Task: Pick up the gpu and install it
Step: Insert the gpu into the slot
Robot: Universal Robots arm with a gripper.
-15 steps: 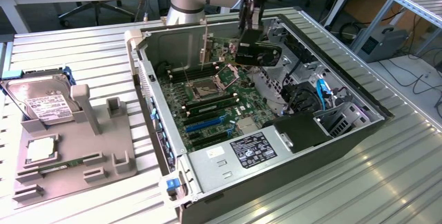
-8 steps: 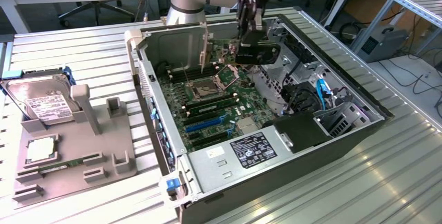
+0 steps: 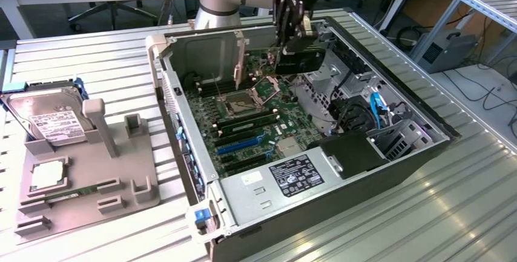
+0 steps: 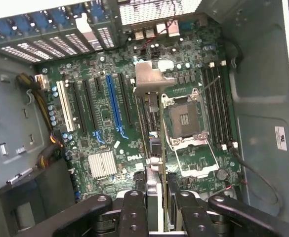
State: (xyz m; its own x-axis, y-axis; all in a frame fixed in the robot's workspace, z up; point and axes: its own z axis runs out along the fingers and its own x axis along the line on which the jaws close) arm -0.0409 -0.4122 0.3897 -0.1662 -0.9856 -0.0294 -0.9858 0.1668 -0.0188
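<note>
The gpu (image 3: 295,61), seen edge-on with its silvery bracket (image 4: 151,79) leading, hangs clamped between the closed jaws of the gripper (image 3: 292,32) above the motherboard (image 3: 250,123) inside the open computer case (image 3: 323,177). Below the jaws lie the blue slot (image 4: 113,101) and the empty processor socket (image 4: 186,118).

Grip: our gripper (image 4: 156,207) clamps the gpu (image 4: 154,143) edge-on.
Below us: motherboard (image 4: 104,98), empty CPU socket (image 4: 188,121).
</note>
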